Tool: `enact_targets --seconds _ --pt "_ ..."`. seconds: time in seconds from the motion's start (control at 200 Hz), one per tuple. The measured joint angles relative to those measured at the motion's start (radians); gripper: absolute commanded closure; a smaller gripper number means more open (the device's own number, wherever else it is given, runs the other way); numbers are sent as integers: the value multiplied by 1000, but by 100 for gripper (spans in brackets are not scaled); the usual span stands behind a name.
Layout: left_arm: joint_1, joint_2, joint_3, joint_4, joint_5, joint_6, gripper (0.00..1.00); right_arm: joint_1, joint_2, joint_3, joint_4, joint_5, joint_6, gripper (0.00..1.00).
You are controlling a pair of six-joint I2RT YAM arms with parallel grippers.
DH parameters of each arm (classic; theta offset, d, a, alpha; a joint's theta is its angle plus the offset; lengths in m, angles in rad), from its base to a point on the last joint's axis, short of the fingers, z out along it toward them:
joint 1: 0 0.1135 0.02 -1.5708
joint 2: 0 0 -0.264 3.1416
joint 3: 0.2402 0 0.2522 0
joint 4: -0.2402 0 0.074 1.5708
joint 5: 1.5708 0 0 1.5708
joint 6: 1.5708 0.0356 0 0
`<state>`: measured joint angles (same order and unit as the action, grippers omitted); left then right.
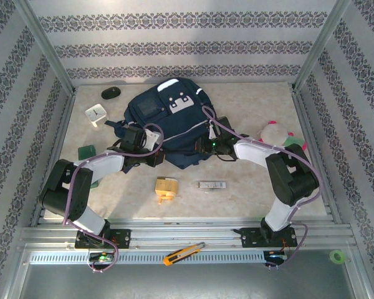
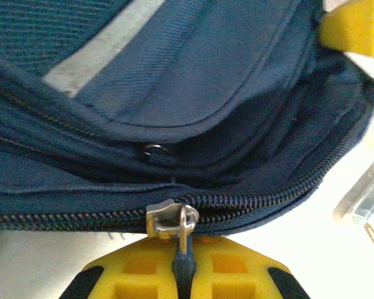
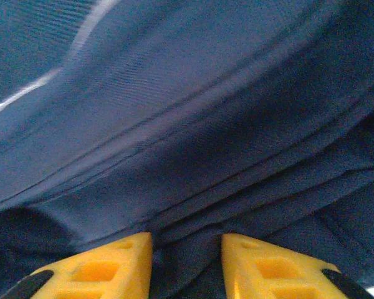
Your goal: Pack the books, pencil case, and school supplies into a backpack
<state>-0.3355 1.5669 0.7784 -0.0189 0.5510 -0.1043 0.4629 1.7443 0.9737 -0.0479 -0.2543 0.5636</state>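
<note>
The navy backpack (image 1: 168, 118) lies in the middle of the table with its zippered edge toward me. My left gripper (image 1: 154, 156) is at its near left edge, shut (image 2: 184, 244) on the dark pull tab of the silver zipper slider (image 2: 167, 218). From the right, my right gripper (image 1: 204, 146) presses into the near right edge; its yellow fingers (image 3: 121, 258) are closing on a fold of blue fabric (image 3: 187, 240). The school supplies lie in front: a tan-yellow block (image 1: 166, 189) and a silver bar (image 1: 209, 185). The books and pencil case are out of view.
A white clock (image 1: 96, 113) and a black mouse (image 1: 110, 93) lie at the back left, and a small green item (image 1: 86, 151) is by the left arm. A pink-green plush (image 1: 279, 134) sits at the right. A box cutter (image 1: 183, 253) rests on the near rail.
</note>
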Motion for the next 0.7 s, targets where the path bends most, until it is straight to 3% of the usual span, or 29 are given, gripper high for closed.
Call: enact_targets --seconds 0.425,0.53,0.7 --pt "-177 145 172 -58 85 0 88 9 28 -23 138 139 163 72" --pt "-201 164 183 -51 109 -23 73 11 31 -23 152 157 172 69" --pt "-212 161 186 -32 141 -36 45 10 19 -24 165 143 159 53"
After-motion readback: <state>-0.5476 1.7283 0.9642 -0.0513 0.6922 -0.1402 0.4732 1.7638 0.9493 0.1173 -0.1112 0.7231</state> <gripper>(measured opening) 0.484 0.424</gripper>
